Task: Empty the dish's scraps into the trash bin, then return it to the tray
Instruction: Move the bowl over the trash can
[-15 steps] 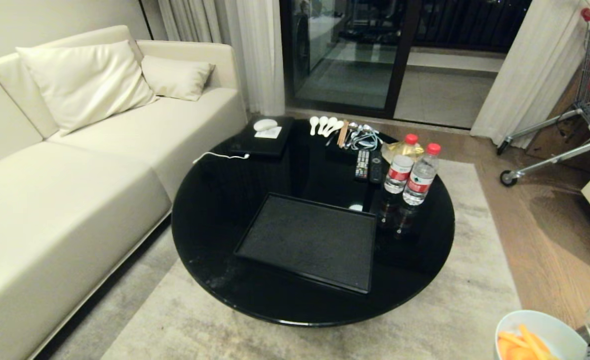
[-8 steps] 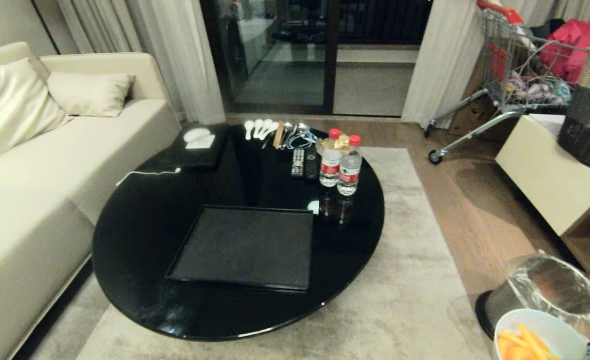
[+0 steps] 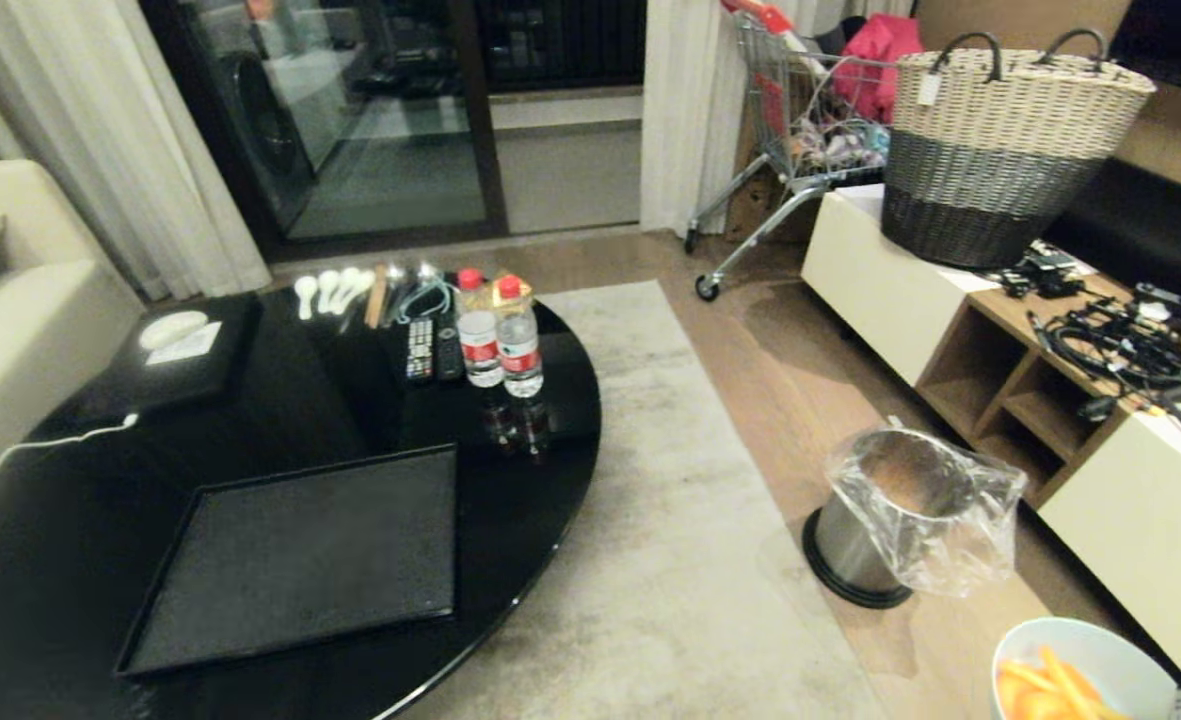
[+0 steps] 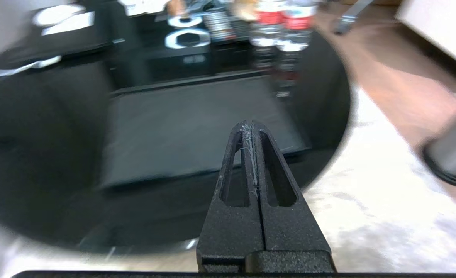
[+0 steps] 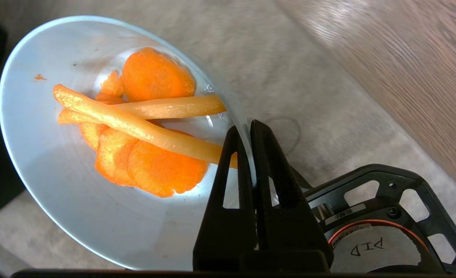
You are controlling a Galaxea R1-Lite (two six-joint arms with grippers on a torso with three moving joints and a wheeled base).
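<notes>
The white dish shows at the lower right corner of the head view, holding orange scraps. In the right wrist view my right gripper is shut on the dish rim, with carrot slices and strips inside. The shiny metal trash bin with a clear liner stands on the floor, ahead of the dish and to its left. The black tray lies bare on the round black table. My left gripper is shut and empty, over the table's near edge.
Two water bottles, remotes, spoons and a black slab sit at the table's far side. A cabinet with cables, a woven basket and a shopping cart stand to the right. Grey rug lies between table and bin.
The whole head view has swung to the right: table and sofa slid left, and bin, cabinet and basket came into view. The dish keeps its place in the picture's corner.
</notes>
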